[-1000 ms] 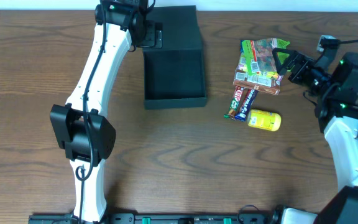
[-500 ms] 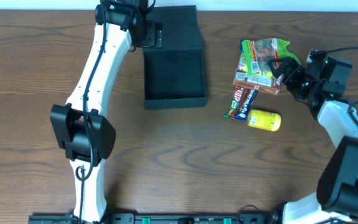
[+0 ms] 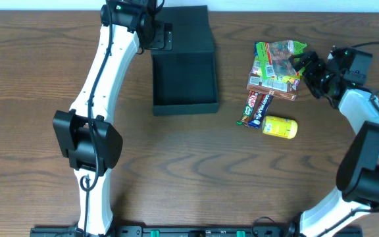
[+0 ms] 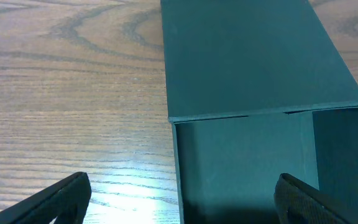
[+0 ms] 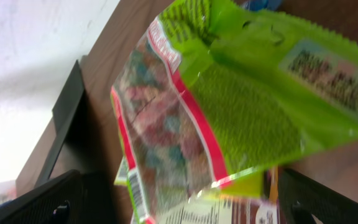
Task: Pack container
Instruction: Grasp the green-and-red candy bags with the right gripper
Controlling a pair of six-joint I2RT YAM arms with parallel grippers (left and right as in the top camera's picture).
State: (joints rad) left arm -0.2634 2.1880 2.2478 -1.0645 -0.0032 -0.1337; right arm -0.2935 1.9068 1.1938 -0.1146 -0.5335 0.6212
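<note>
your left gripper sits jaws wide over the hinge edge of the matte black square cardboard box (flap lid laid flat behind it), at the far side of the brown wooden table. right gripper is wide too, with the green plastic snack bag between its fingers, not clamped.

Right gripper back level with the green snack bag, which lies just ahead of its fingertips, after dipping off to one side of it half a second ago. Behind the gripper, the right arm has swung round: its wrist has drawn in closer, and its elbow, a second ago at the frame's edge, now stands in full view.
</note>
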